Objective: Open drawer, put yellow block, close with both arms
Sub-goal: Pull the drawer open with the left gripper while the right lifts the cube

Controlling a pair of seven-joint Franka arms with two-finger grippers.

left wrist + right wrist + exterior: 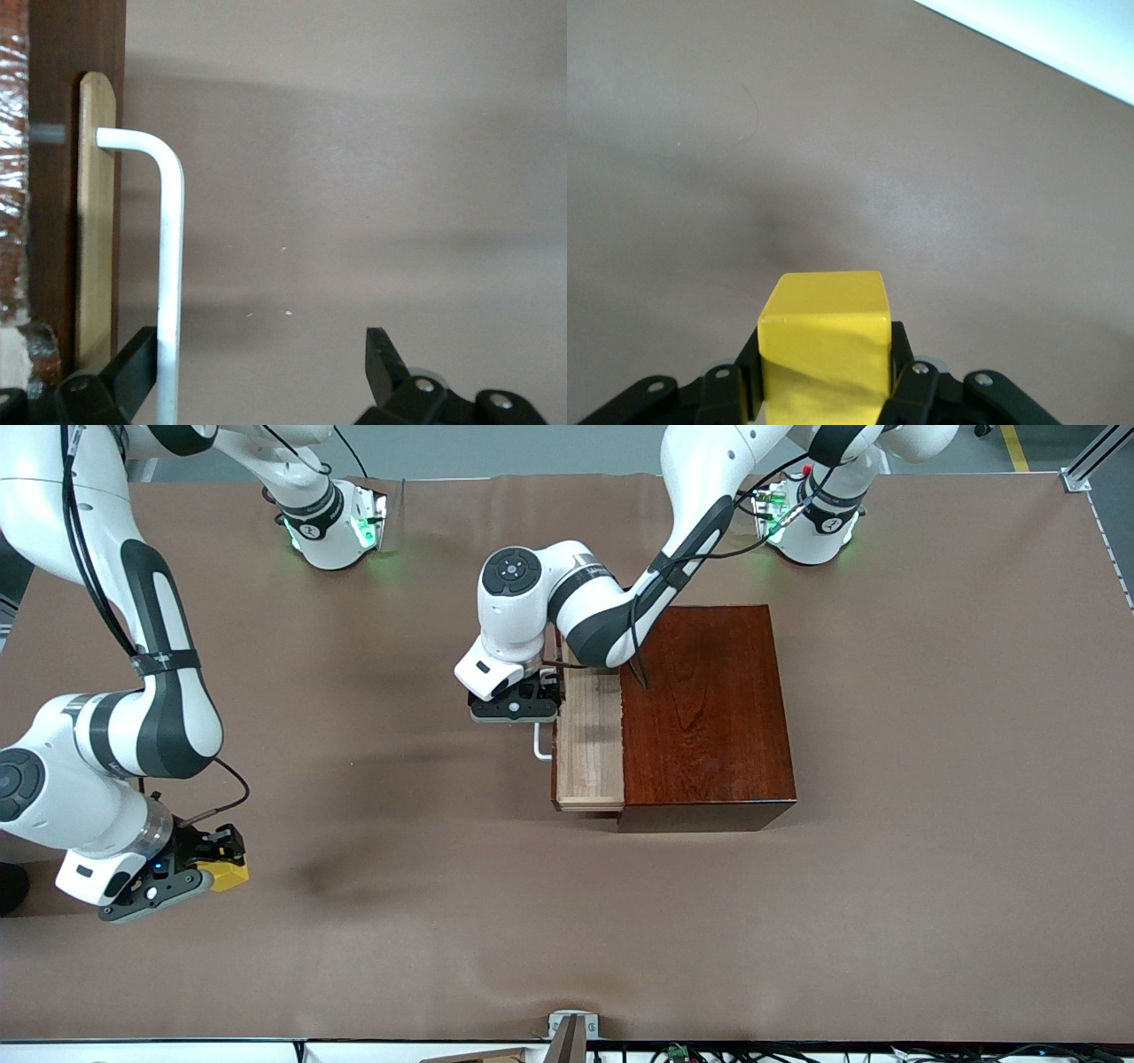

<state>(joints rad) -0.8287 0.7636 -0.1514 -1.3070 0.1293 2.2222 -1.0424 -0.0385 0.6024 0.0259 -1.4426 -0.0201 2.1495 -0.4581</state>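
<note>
The dark reddish-brown wooden box (pixel 709 713) sits toward the left arm's end of the table with its light-wood drawer (pixel 589 740) slid partway out, likely so the tray can take the block. The left gripper (pixel 515 707) stands at the white bar handle (pixel 168 266) with its jaws spread, the bar between them against one finger, presumably to steady or pull the drawer. Toward the right arm's end, the right gripper (pixel 824 390) pinches the yellow block (pixel 824 341), well apart from the drawer, apparently ready to carry it across
</note>
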